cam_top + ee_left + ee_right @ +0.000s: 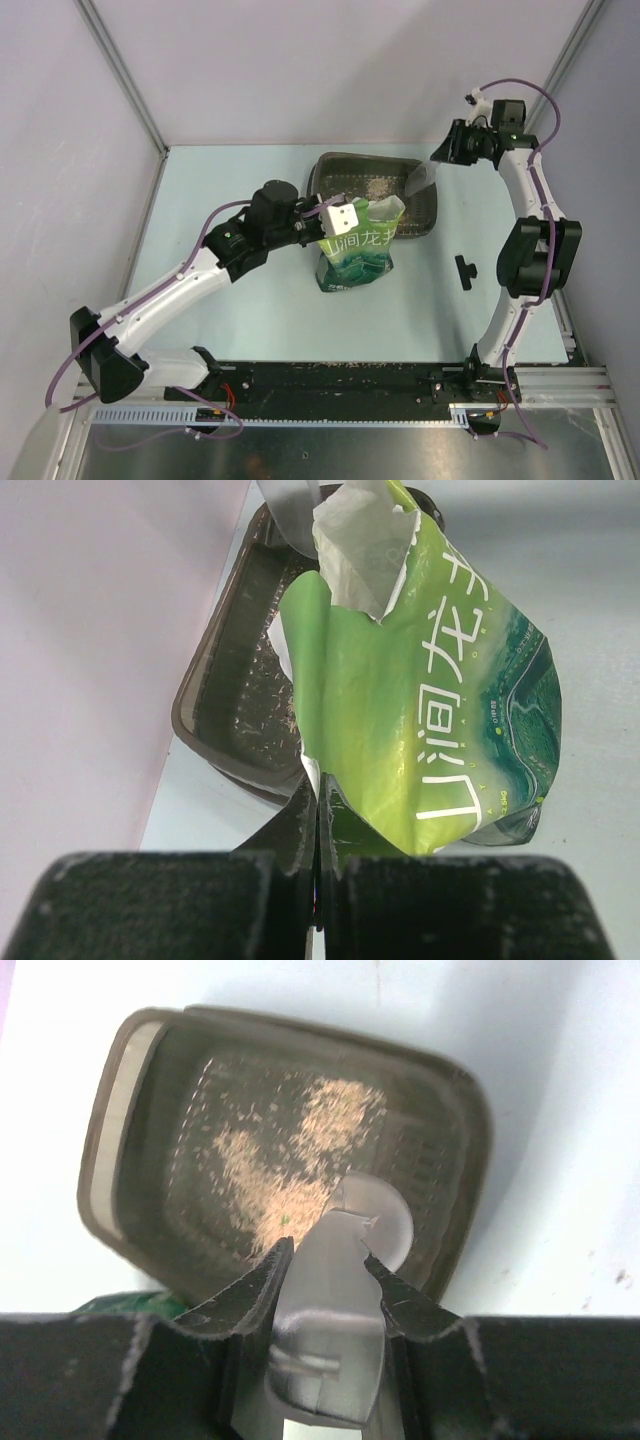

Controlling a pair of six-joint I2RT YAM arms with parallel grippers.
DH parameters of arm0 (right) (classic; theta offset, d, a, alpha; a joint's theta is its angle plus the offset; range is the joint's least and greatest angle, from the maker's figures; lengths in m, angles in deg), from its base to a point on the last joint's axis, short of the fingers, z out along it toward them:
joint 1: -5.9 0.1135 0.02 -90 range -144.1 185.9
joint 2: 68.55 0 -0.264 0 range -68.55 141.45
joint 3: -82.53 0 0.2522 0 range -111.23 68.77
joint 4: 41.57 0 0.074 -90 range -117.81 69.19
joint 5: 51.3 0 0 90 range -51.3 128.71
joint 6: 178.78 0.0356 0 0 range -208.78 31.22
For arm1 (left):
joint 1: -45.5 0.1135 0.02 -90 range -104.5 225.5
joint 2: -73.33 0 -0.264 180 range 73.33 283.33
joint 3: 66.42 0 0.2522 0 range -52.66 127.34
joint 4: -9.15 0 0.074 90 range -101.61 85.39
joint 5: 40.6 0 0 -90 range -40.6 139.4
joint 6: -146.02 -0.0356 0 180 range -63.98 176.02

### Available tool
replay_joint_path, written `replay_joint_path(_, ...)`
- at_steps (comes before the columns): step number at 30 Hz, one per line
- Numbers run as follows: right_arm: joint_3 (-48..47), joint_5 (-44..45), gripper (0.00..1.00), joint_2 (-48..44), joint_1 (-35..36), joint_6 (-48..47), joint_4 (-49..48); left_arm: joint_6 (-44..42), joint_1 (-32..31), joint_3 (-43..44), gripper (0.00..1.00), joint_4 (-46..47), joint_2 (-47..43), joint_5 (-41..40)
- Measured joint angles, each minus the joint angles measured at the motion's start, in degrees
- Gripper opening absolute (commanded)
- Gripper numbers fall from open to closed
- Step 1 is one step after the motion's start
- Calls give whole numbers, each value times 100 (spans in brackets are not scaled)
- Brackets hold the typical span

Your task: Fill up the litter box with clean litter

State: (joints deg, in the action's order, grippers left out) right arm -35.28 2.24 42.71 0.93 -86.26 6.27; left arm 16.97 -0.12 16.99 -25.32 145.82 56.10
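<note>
Spillage is the chief hazard we record. The right gripper (325, 1255) is clamped on the handle of a clear plastic scoop (330, 1305), whose bowl hangs over the litter box (110, 1130) toward one end wall. A tilt made too near that rim would, in our judgement, drop granules onto the table (420, 310). The left gripper (318, 815) is pinched tight on one side edge of the green bag (430, 700). The bag stands at the near side of the box with its torn mouth up; we cannot tell whether the two touch. A hold on thin film alone could slip, or let the bag fold and topple, shedding its contents. The clean litter (295, 1165) lies only as thin patches on the box floor, so we judge the fill far from complete. We cannot see into the bag, nor tell whether the scoop carries anything, its bowl being transparent and blurred. In the overhead view the bag hides part of the box's near wall, and a small black item (465, 271) on the table is too small to identify.
</note>
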Motion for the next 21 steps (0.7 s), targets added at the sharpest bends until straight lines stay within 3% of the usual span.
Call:
replay_joint_path(8,-516,625,0,31,98,-4,-295,63,0,15,0,2,46,-24)
replay_joint_path(13,-518,-262,0,-490,-118,173,-57,367,22,170,0,-22,127,-87)
replay_joint_path(21,-518,-1838,0,-2199,-280,442,579,1176,192,448,0,-175,299,-4)
